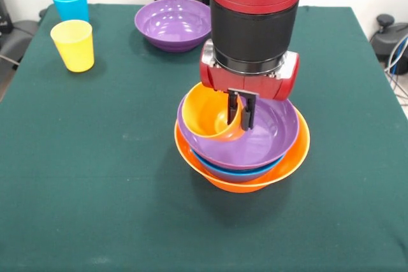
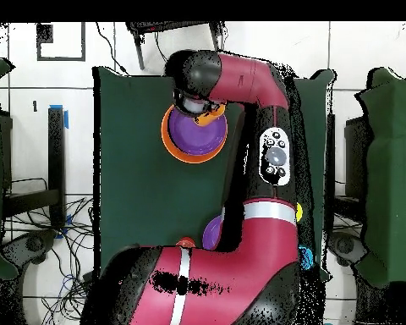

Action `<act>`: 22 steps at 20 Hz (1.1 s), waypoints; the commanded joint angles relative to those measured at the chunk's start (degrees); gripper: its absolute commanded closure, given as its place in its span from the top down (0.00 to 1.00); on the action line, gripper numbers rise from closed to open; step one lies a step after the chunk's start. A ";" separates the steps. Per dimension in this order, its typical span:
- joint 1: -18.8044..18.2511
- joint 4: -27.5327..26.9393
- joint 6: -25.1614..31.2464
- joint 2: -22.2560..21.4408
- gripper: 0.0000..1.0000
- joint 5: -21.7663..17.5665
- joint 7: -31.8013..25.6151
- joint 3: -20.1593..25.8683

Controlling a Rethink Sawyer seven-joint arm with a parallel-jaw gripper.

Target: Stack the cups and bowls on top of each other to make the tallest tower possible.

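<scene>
Gripper point(image 1: 241, 111): fingers pinching the right wall of the orange cup point(image 1: 209, 116) (one finger inside, one outside). Orange cup: tilted, held over the left part of the top purple bowl point(image 1: 268, 138). Tower point(image 1: 242, 157): purple bowl nested on a blue bowl point(image 1: 233, 171), orange bowl point(image 1: 290, 164) as base, mid-table. Second purple bowl point(image 1: 172, 23): far side, apart. Blue cup point(image 1: 70, 2) and yellow cup point(image 1: 73, 44): upright, far left, just beside each other. Table point(image 1: 95, 176): green cloth.
</scene>
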 commanded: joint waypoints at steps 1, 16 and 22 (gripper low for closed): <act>0.97 6.80 -5.69 0.14 0.00 -3.27 -0.25 1.80; 3.45 -6.82 2.27 7.37 0.00 -1.95 3.53 0.92; 4.79 -9.43 5.42 8.55 0.00 -0.68 6.38 -0.27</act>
